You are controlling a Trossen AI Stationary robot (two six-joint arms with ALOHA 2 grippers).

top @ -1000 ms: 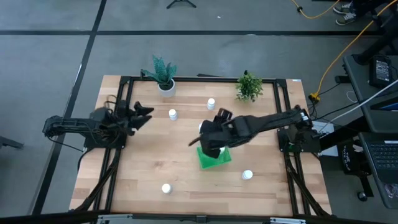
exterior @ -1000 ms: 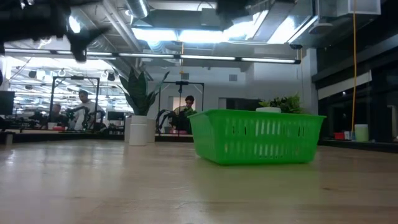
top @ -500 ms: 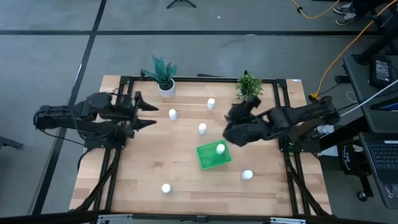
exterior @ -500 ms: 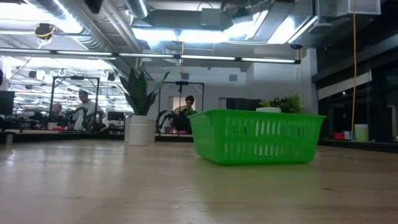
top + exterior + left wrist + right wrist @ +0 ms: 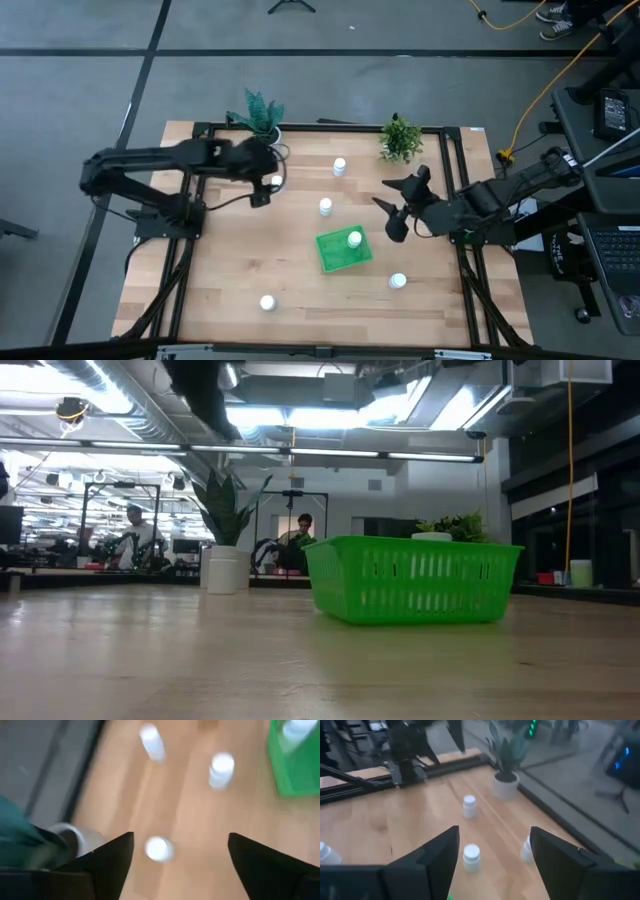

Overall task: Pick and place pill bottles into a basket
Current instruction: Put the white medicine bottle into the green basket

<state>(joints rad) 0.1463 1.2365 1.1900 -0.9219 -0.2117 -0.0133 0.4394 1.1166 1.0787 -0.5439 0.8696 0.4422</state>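
Two potted plants point(image 5: 258, 115) point(image 5: 399, 137) stand at the table's point(image 5: 230, 270) far edge, upper centre; a yellow cable point(image 5: 560, 70) trails upper right.

Overhead, table-level, two wrist views (basket point(image 5: 344, 251) shared)

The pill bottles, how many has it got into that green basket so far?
One pill bottle stands in the basket. Neither gripper holds anything: the left gripper hovers open over the bottle near the plant pot, and the right gripper is open beside the basket. Besides that one, five wait on the table.
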